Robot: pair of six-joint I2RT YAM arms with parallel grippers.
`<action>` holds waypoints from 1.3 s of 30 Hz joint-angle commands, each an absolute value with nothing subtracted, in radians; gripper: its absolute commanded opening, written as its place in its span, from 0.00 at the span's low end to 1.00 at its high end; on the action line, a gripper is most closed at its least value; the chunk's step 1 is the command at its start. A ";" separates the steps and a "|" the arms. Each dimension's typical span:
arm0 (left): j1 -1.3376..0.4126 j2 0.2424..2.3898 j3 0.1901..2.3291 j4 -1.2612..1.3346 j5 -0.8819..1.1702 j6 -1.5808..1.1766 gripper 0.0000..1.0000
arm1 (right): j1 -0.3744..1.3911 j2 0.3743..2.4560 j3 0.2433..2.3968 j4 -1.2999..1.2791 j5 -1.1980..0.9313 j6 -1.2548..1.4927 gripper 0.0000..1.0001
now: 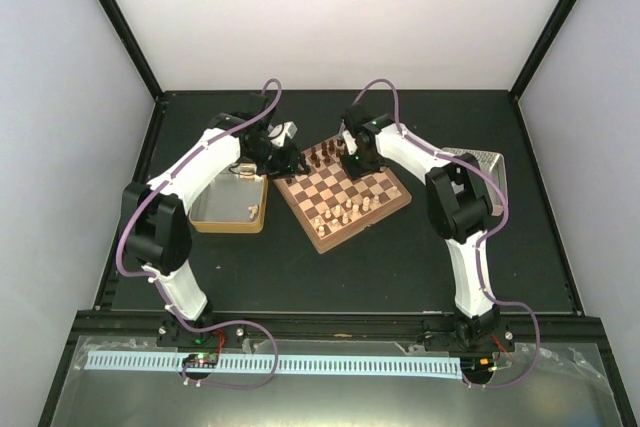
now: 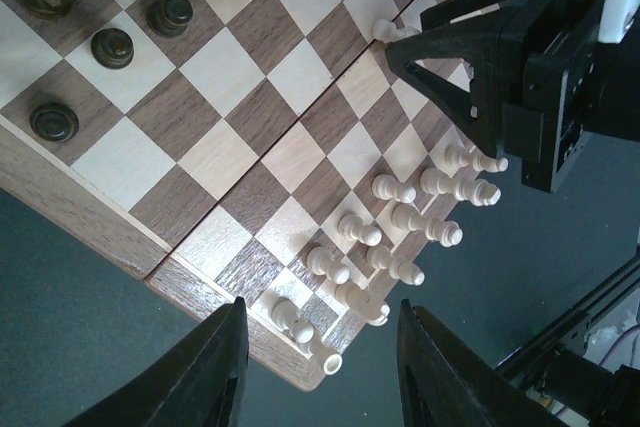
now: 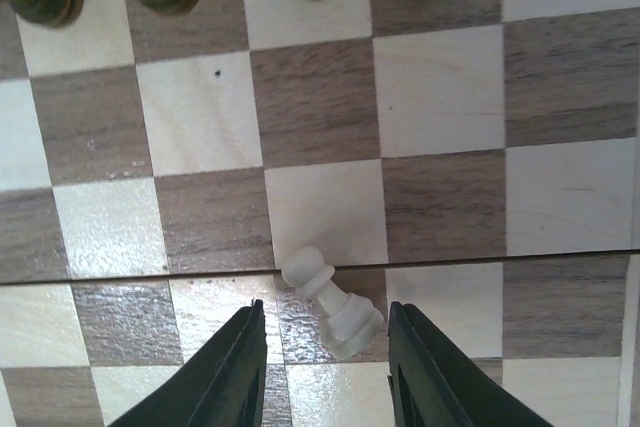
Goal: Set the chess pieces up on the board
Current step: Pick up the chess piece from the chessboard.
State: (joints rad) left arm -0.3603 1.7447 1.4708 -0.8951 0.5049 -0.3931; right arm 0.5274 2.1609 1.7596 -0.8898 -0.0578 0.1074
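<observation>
The checkered board (image 1: 345, 195) lies turned at table centre. Dark pieces (image 1: 322, 155) stand along its far edge, cream pieces (image 1: 345, 212) along its near edge. In the right wrist view a cream pawn (image 3: 333, 302) lies on its side on the board's middle seam, between the fingers of my open right gripper (image 3: 325, 372), untouched. My left gripper (image 2: 318, 367) is open and empty, hovering over the board's left corner by the dark pieces. The right gripper shows in the left wrist view (image 2: 470, 67), above the fallen pawn (image 2: 392, 31).
A tan rectangular tray (image 1: 230, 202) holding a couple of cream pieces sits left of the board. A silver metal tray (image 1: 480, 169) lies at the right, behind the right arm. Black table (image 1: 330, 277) stretches in front.
</observation>
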 commanded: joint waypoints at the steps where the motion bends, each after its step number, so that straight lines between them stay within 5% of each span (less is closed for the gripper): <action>1: -0.367 1.745 1.473 -0.873 0.512 -0.383 0.42 | 0.540 2.153 1.747 -0.875 -0.059 0.042 0.35; 17: -0.368 1.746 1.475 -0.865 0.517 -0.391 0.43 | 0.572 2.159 1.693 -0.862 0.025 -0.029 0.29; 24: -0.368 1.743 1.473 -0.854 0.523 -0.404 0.45 | 0.576 2.147 1.675 -0.817 0.052 -0.023 0.09; 39: -0.378 1.719 1.446 -0.646 0.791 -0.585 0.57 | 0.575 1.654 1.148 -0.217 -0.208 -0.061 0.06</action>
State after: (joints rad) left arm -0.3626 1.7447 1.4475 -0.7448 0.6609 -0.5140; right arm 0.5724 1.7638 1.2510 -0.4500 -0.0769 -0.0288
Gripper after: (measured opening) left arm 0.554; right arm 0.139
